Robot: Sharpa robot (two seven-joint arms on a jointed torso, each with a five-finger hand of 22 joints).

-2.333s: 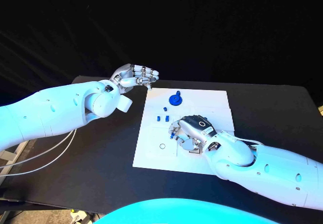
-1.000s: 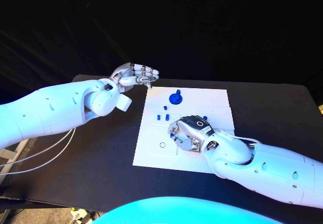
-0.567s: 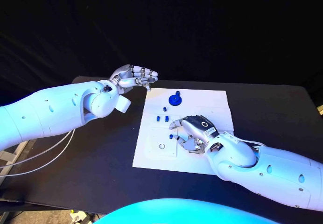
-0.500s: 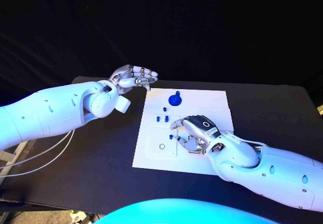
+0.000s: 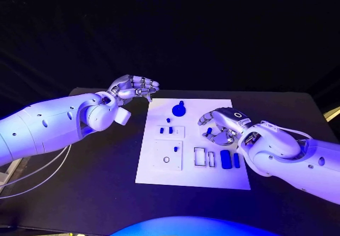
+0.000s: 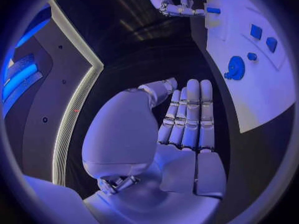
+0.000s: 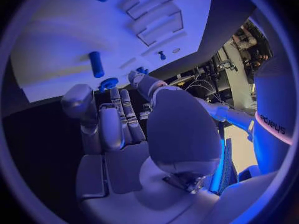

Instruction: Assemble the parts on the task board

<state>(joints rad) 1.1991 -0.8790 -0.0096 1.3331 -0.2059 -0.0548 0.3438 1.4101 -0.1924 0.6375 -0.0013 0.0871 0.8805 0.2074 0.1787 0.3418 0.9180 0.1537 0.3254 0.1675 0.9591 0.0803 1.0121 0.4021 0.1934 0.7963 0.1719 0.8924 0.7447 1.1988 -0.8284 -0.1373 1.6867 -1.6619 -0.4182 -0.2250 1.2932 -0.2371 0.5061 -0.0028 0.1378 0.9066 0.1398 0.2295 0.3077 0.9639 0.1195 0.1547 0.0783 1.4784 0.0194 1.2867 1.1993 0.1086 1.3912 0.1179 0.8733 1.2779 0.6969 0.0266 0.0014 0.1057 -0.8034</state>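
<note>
The left hand (image 5: pixel 134 87) hangs over the black counter (image 5: pixel 283 113) off the far left corner of the white task board (image 5: pixel 191 177), fingers curled in on nothing. The right hand (image 5: pixel 223 128) hovers over the board's right side with a small blue peg (image 5: pixel 208 131) standing below its bent fingers. A round blue part (image 5: pixel 179 109) lies near the far edge, two small blue blocks (image 5: pixel 166 130) mid-left, and oblong blue pieces (image 5: pixel 225 159) toward the right edge. Bare board lies near the robot.
</note>
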